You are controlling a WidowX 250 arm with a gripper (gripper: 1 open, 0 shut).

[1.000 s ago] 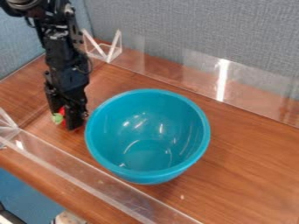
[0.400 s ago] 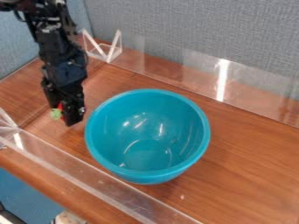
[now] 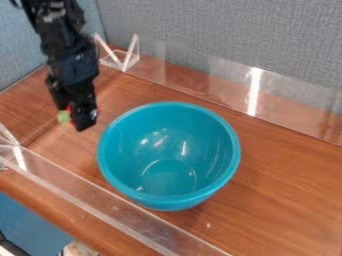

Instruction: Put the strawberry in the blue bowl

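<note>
The blue bowl [image 3: 168,153] sits in the middle of the wooden table, round, deep and glossy teal, with nothing inside. Left of it, the black gripper [image 3: 74,117] points down above the table, just off the bowl's left rim. It is shut on the strawberry [image 3: 63,116], of which only a small red and green bit shows at the fingers' left side. The gripper hangs clear of the table surface.
Clear acrylic walls [image 3: 254,85] border the wooden table [image 3: 294,190] at the back, and a low clear panel [image 3: 80,200] runs along the front edge. A grey fabric wall stands behind.
The gripper has risen off the table with the strawberry in it. The bowl has not moved.
</note>
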